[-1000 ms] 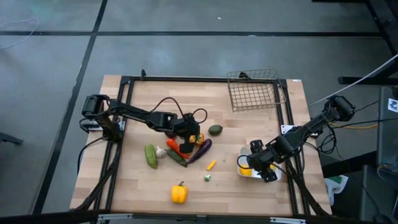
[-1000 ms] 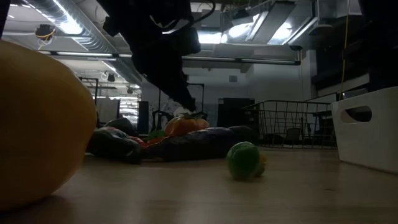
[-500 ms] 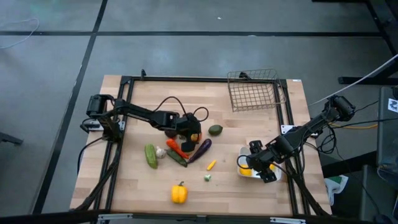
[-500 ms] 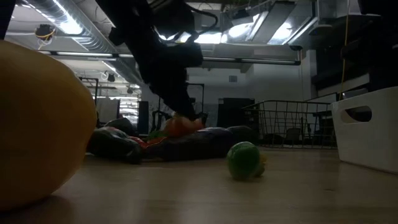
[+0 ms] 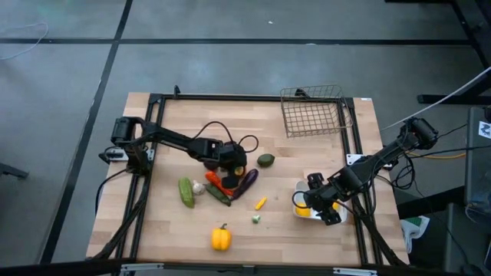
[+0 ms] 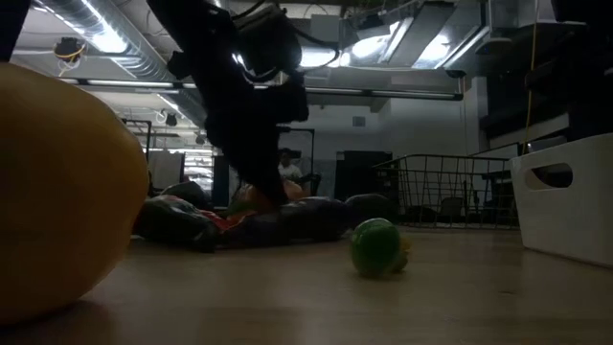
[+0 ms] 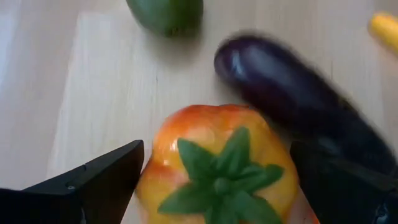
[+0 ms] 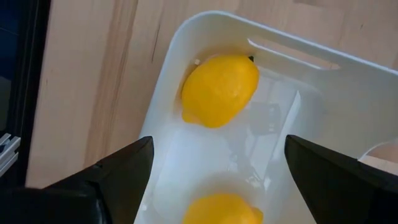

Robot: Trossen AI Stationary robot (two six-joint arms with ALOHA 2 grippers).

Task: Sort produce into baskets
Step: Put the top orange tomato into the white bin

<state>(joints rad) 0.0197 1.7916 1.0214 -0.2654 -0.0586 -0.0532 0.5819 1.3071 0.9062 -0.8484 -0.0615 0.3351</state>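
Note:
My left gripper [image 7: 217, 171] is open and points down over an orange-yellow tomato [image 7: 214, 155] with a green calyx. One finger [image 7: 106, 180] stands on each side of the tomato, with no plain touch. The tomato [image 5: 241, 169] lies in a produce pile on the table, right next to a purple eggplant [image 7: 292, 93]. My right gripper [image 8: 214, 155] hangs open above the white tray [image 8: 186, 37], which holds two lemons [image 8: 221, 90]. The wire basket [image 5: 313, 113] stands at the back edge, right of centre.
Around the pile lie a green avocado [image 5: 265, 160], a light green cucumber [image 5: 186, 192], a garlic [image 5: 199, 188], a small yellow piece [image 5: 261, 203] and a small green piece [image 5: 255, 218]. A yellow pepper [image 5: 221, 238] sits near the front edge. Bare wood shows between the pile and the tray.
My left gripper has sunk onto the pile and come down around the tomato, still open. In the low view the arm now hides most of the tomato. My right arm has kept still.

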